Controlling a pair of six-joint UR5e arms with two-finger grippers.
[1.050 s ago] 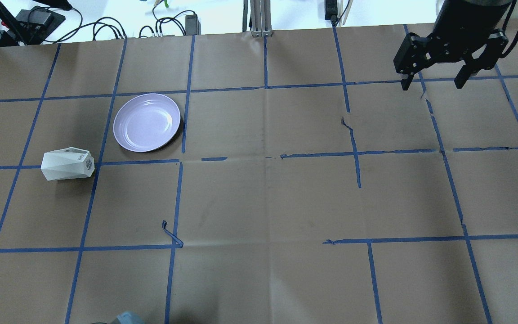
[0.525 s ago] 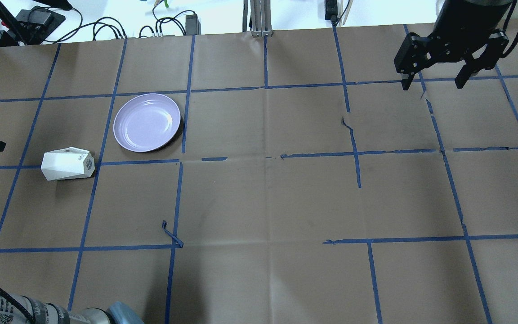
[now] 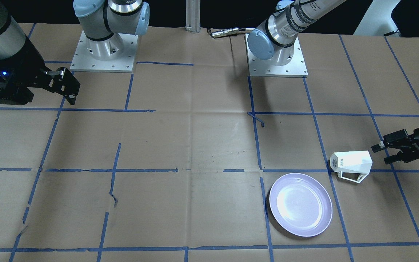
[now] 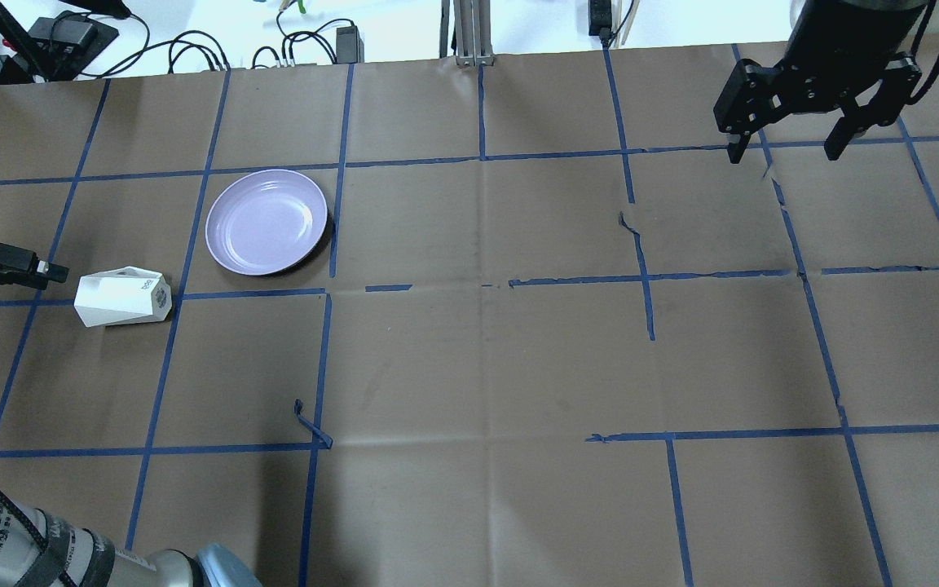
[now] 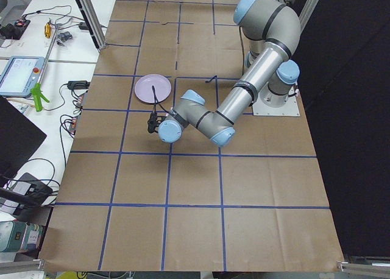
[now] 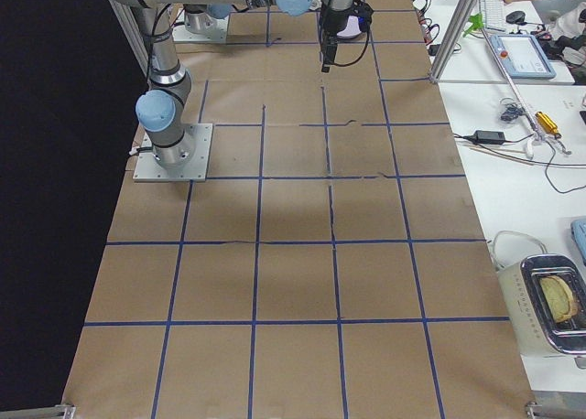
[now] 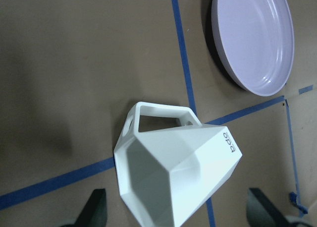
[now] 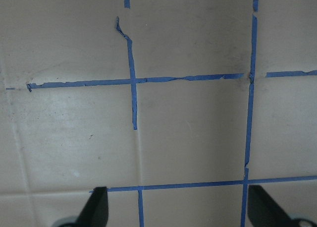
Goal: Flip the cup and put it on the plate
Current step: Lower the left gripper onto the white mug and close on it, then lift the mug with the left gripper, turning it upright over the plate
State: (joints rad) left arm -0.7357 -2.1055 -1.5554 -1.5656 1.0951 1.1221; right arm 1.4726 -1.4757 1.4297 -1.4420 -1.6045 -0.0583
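Note:
The white faceted cup lies on its side on the brown paper, left of centre, with its narrow lettered base towards the lavender plate. In the front-facing view the cup has its handle on the plate's side, and the plate is empty. My left gripper is open, low over the table, just off the cup's wide end. In the left wrist view the cup lies ahead between the spread fingertips. My right gripper is open and empty at the far right.
Blue tape lines grid the paper-covered table. Cables and power bricks lie beyond the far edge. The two arm bases stand at the robot's side. The left arm's elbow shows at the near left.
My left gripper has moved in from the left edge, right up to the cup's wide end, and the left arm's elbow has come into view. The cup, plate and right arm have not moved.

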